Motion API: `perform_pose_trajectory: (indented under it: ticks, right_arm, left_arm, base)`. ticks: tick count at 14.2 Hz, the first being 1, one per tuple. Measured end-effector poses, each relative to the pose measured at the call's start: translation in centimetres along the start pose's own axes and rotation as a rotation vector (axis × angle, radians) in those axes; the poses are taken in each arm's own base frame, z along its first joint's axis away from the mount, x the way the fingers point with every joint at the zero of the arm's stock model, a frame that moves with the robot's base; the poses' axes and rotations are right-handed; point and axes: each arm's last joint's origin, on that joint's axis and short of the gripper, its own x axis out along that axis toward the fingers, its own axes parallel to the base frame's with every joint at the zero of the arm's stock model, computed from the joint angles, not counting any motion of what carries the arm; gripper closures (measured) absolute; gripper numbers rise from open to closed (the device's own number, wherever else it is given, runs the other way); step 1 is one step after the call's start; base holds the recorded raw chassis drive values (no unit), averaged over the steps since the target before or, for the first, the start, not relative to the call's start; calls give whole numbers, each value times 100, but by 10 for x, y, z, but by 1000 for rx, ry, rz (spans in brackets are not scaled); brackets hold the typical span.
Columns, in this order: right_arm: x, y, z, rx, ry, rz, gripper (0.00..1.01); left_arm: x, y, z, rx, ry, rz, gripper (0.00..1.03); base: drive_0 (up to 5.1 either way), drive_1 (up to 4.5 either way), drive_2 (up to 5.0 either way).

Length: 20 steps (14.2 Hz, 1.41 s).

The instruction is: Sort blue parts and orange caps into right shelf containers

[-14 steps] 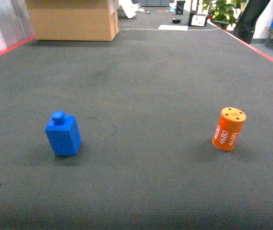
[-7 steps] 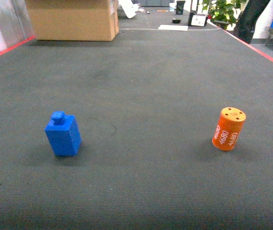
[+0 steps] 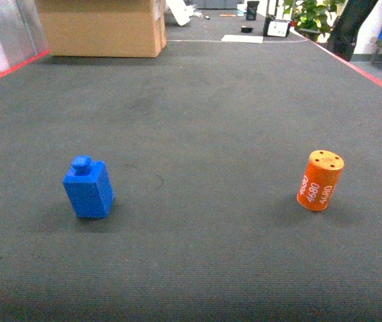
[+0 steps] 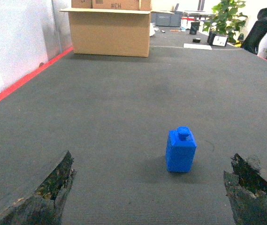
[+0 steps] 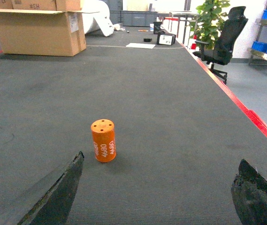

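Nothing has shifted — blue part (image 3: pixel 88 189) and orange cap (image 3: pixel 320 180) stand well apart; both arms' fingers (image 4: pixel 44 197) spread.

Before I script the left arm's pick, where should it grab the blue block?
Probably grip the blue block across its flat side walls, below the small knob on top, coming in from the near side. It stands upright in front of the open left gripper, slightly right of centre.

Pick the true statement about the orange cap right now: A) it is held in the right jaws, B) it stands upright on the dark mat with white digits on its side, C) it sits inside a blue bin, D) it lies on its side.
B: the orange cap stands upright, alone on the dark mat, with white "4680" digits down its side, and no arm touches it.
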Motion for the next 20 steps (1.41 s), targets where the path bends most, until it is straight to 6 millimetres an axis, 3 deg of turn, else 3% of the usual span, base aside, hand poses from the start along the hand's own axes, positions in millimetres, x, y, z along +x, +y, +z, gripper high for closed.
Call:
perform_pose_trajectory:
  ticks: [2, 3, 6, 8, 9, 12, 15, 17, 20]
  right_arm:
    - [0, 0, 0, -1, 4, -1, 3]
    - [0, 0, -3, -20, 102, -32, 3]
    - [20, 6, 2, -50, 170, -49, 3]
    - [49, 15, 20, -43, 103, -15, 3]
    - [88, 26, 25, -41, 88, 9, 3]
    - [140, 41, 5, -56, 183, 35, 3]
    - [175, 48, -19, -62, 256, 34, 3]
    - [207, 58, -41, -59, 303, 40, 3]
    - [221, 63, -55, -60, 336, 40, 3]
  left_arm:
    - [0, 0, 0, 0, 0, 0, 5]
    - [0, -1, -2, -12, 69, 56, 5]
    - [22, -10, 8, -17, 123, 146, 5]
    - [57, -18, 30, -34, 63, 116, 5]
    - [103, -34, 32, -33, 90, 34, 5]
    - [147, -47, 0, -1, 211, 2, 5]
    - [172, -60, -27, 18, 282, -32, 5]
    - [195, -72, -55, 13, 327, -54, 5]
    - [206, -75, -71, 3, 355, -51, 5]
  base:
    - [0, 0, 0]
    - [0, 0, 0]
    - [0, 0, 0]
    - [0, 0, 0]
    - [0, 0, 0]
    - [0, 0, 0]
    - [0, 0, 0]
    - [0, 0, 0]
    - [0, 0, 0]
